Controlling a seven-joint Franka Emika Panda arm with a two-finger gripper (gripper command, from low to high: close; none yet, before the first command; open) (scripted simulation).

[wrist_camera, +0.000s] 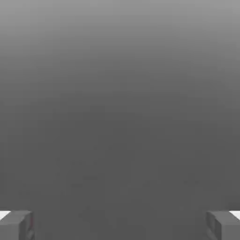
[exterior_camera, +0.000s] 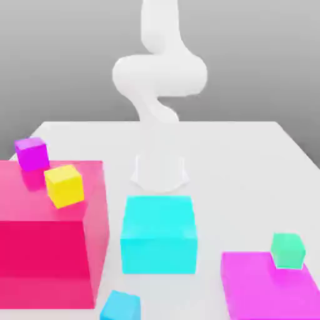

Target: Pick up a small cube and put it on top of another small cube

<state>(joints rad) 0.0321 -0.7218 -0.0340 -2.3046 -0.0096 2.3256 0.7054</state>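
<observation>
The small sky-blue cube [exterior_camera: 120,306] lies on the white table at the near edge of the exterior view, just in front of a much larger cyan block [exterior_camera: 159,234]. A small yellow cube [exterior_camera: 64,185] rests on a big pink block [exterior_camera: 44,250], with a small purple cube [exterior_camera: 32,153] at that block's far corner. A small green cube [exterior_camera: 288,250] sits on a flat magenta block [exterior_camera: 265,290]. In the hand view my gripper [wrist_camera: 120,225] is open: its fingertips [wrist_camera: 16,225] stand far apart with nothing between them, against plain grey.
The white arm [exterior_camera: 159,75] rises from its base [exterior_camera: 159,172] at the middle of the table [exterior_camera: 250,162] and runs up out of the exterior view. The pink block fills the exterior view's left, the magenta block its near right.
</observation>
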